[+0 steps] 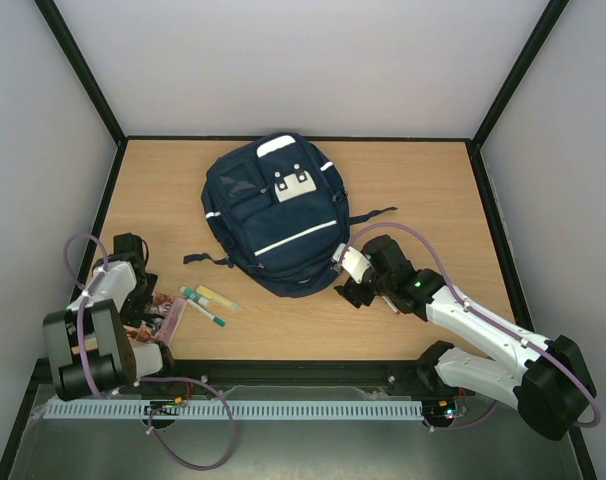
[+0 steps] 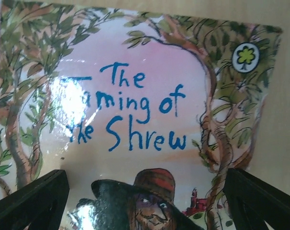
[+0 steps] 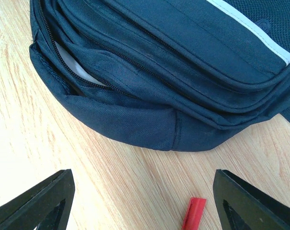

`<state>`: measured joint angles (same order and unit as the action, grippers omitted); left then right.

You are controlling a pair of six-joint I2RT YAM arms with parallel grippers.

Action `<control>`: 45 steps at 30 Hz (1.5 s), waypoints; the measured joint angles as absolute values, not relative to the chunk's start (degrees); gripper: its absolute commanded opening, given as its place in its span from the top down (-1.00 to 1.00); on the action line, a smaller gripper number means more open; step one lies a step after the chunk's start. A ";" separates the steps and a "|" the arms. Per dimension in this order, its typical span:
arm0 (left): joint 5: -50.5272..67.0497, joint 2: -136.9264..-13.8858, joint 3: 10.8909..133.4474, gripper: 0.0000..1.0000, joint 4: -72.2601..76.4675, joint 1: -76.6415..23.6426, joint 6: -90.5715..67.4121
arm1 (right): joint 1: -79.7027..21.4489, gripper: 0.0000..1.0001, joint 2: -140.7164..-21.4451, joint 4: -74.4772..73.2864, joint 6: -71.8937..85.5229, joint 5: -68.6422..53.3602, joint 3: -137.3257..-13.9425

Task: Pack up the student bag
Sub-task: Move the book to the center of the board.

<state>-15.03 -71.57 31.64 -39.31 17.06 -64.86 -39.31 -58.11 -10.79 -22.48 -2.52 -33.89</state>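
Observation:
The student bag (image 1: 271, 215), navy blue with white stripes, lies flat in the middle of the table. In the right wrist view its lower edge (image 3: 150, 120) shows, with a zip partly open on something white (image 3: 77, 66). My right gripper (image 1: 353, 290) is open and empty (image 3: 142, 206) just off the bag's lower right edge. A small red item (image 3: 194, 214) lies on the wood between its fingers. My left gripper (image 1: 148, 318) is open (image 2: 145, 211), low over a picture book, "The Taming of the Shrew" (image 2: 135, 110), with its fingers on either side of the cover.
A green-capped pen (image 1: 201, 307) and a yellow highlighter (image 1: 218, 296) lie on the wood left of the bag, beside the book (image 1: 173, 316). A dark strap (image 1: 373, 214) trails to the bag's right. Black frame rails and white walls enclose the table.

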 measured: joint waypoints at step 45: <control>-20.84 -80.82 54.13 -0.99 -26.59 -5.39 -38.79 | -38.96 -0.61 -59.72 -14.09 -21.52 -2.61 -36.49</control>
<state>-20.84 -80.82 54.13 -26.59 -5.39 -38.79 -38.96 -59.72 -14.09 -21.52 -2.61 -36.49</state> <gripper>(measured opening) 0.993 0.803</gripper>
